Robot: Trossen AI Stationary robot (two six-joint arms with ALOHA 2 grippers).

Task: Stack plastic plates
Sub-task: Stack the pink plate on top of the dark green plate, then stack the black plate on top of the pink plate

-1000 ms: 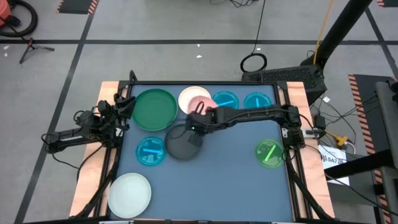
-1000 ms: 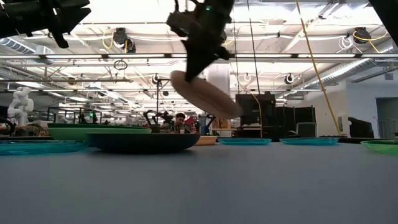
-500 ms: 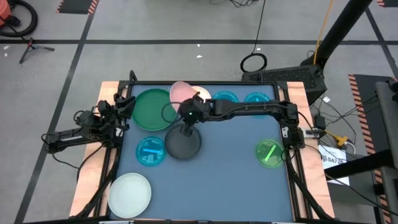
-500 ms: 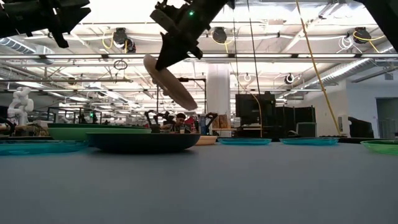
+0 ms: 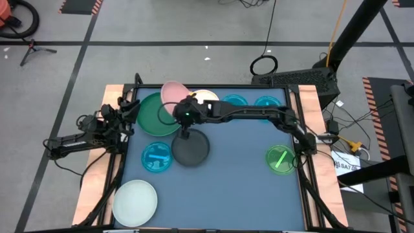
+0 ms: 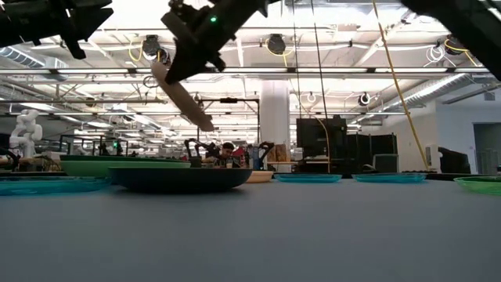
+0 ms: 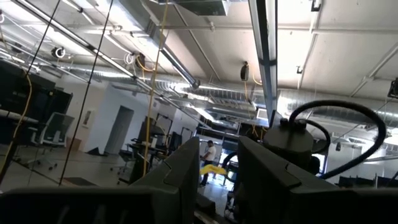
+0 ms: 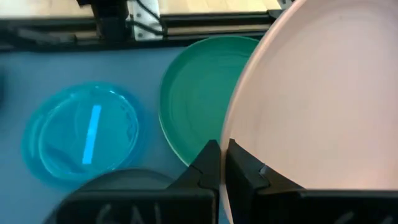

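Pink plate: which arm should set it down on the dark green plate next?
Right, most likely. The right gripper already grips the pink plate by its rim, tilted in the air and overlapping the dark green plate from above. The left gripper waits at the table's left edge, holding nothing.

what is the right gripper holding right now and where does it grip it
The right gripper is shut on the pink plate, pinching it at its rim. The plate hangs tilted in the air above the large green plate. The left gripper holds nothing.

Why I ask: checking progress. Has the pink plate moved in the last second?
Yes. Held in the right gripper, the pink plate went left from above the white plate to above the dark green plate.
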